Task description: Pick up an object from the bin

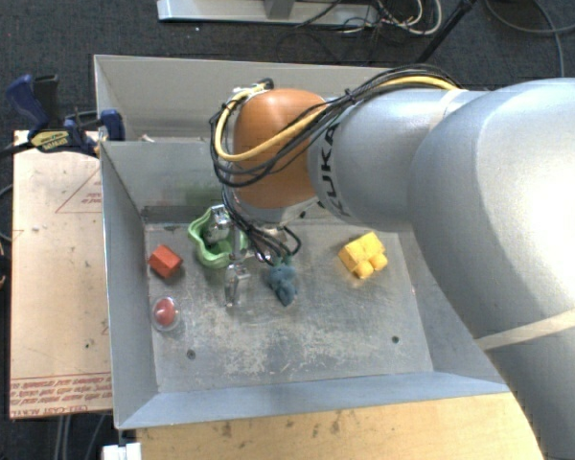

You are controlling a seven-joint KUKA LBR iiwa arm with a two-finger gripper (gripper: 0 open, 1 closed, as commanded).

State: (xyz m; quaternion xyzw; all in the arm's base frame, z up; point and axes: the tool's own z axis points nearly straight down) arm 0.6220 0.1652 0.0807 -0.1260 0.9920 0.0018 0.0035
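Green ring-shaped toy (pixel 207 241) close against the gripper (pixel 234 290), up and left of it; teal lump (pixel 284 283) just right of the gripper. Pincer state impossible to tell; likely needs shifting left.

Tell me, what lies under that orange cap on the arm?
The gripper hangs there, over the bin's floor, beside a green curled thing. The arm covers part of that thing.

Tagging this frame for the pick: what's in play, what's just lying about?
In play: pincer, low over the bin floor; green curled piece and blue-grey lump, either side of it.
Lying about: red block; red round piece; yellow block.
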